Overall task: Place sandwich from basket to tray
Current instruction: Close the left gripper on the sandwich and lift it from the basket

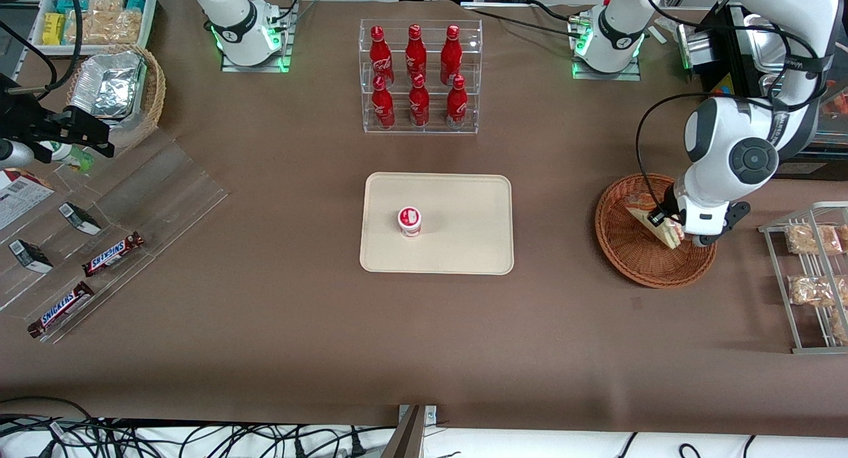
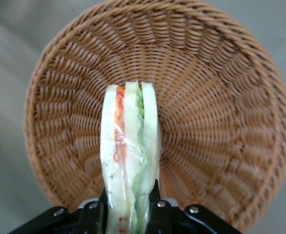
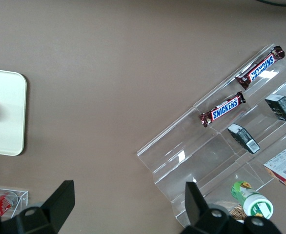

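While the clear-wrapped triangular wedge sandwich [image 2: 129,161] stands on edge inside the round reddish-brown woven wicker basket [image 1: 629,246], the left gripper [image 2: 129,204] pinches it between both fingers; the cream-beige rectangular plastic tray [image 1: 464,206] lies well apart, holding a small red-lidded cup [image 1: 409,221]

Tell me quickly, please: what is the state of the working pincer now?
Left pincer: closed on the sandwich, over the basket.
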`<state>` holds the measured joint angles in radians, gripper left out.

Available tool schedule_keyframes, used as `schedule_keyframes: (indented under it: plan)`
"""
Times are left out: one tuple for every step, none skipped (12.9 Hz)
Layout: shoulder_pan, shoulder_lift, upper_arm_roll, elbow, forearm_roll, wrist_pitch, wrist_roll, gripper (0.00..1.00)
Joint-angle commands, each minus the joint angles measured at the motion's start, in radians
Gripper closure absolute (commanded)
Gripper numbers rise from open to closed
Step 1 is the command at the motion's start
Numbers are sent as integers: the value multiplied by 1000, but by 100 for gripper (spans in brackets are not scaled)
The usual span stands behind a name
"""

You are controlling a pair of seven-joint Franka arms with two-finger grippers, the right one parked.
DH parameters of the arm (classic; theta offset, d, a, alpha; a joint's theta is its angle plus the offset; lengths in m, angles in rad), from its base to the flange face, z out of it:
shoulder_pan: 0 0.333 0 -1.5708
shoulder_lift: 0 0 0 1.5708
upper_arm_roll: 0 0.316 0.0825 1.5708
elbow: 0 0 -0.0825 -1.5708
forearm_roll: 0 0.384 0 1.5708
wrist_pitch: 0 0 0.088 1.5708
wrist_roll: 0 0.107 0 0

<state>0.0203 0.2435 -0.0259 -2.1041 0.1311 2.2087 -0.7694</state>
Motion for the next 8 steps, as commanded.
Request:
schedule_keyframes:
  plan:
    - [0,-24,-52,128,27,-185,47,69]
    - [0,-24,-84,189,27,-254,56,69]
    - [0,-24,-119,237,27,-300,62,69]
    - [-2,-23,-158,277,27,-331,64,69]
    - [-3,-15,-195,314,27,-358,67,69]
    - [-5,-10,-230,328,27,-365,68,68]
    - [-8,-7,-267,329,28,-365,68,68]
    - [-8,3,-302,329,30,-357,70,68]
